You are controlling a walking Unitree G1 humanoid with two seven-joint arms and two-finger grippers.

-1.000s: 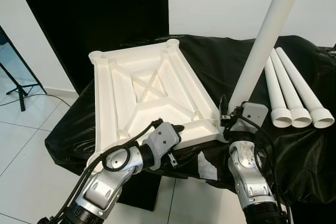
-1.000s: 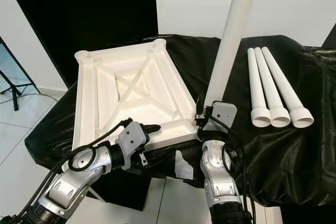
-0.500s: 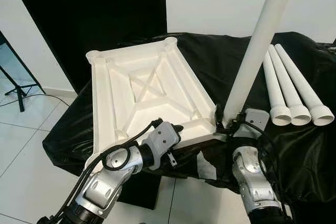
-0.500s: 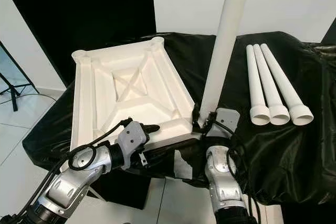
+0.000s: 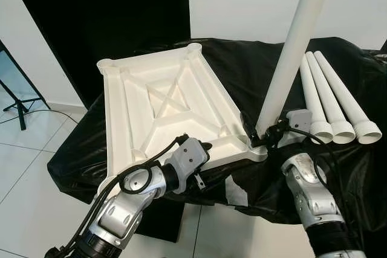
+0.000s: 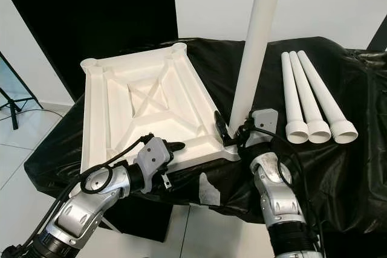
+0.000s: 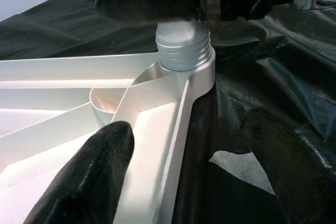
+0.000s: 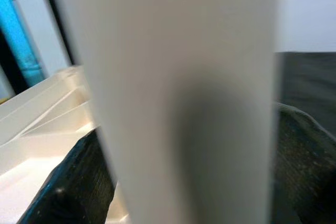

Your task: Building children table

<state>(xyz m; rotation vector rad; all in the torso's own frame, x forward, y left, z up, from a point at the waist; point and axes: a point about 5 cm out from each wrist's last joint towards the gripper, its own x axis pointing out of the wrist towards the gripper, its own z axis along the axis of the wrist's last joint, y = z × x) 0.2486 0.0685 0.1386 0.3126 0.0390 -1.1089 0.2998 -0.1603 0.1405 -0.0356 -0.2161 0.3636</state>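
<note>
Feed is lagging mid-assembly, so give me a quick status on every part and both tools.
Tabletop: upside down on the black cloth, ribs up.
Leg: upright, threaded end seated in the near right corner socket.
Spare legs: three, lying side by side.
Right tool: shut on leg.
Left tool: open, at the tabletop's near edge.
Door: closed.

White ribbed table panel [image 5: 163,110] lies underside up. One white leg [image 5: 293,52] stands near-upright, slightly tilted — threaded end [image 7: 184,51] seated in panel's near right corner socket. Three spare legs [image 5: 335,104] lie side by side right of panel — flared ends nearest.
</note>
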